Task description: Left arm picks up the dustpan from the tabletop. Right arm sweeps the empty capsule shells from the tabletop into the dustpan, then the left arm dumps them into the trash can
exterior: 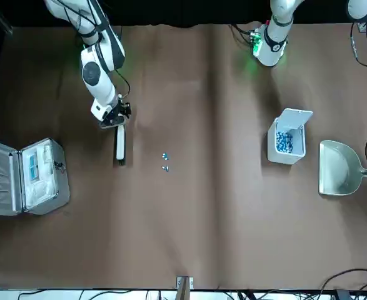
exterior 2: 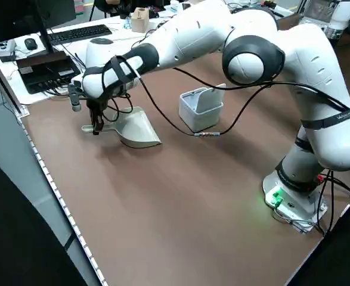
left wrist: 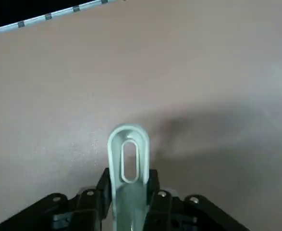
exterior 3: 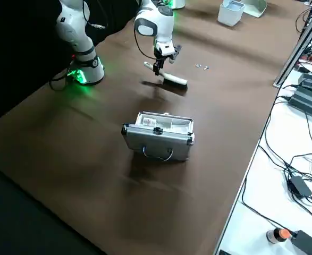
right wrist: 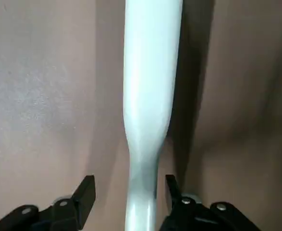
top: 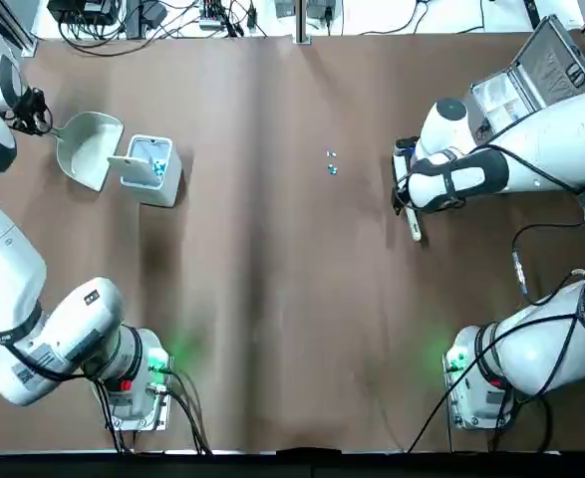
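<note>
Pale dustpan handle point(left wrist: 128, 192) between left fingers point(left wrist: 105, 192), apparently clamped.

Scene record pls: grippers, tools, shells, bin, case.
left gripper: shut on the handle of the dustpan, at the table's left side
right gripper: open around the handle of the brush, pads clear of it
shells: few blue specks on the tabletop between brush and bin
trash can: lid up, blue pieces inside, beside dustpan
metal case: open, on the right arm's side
</note>
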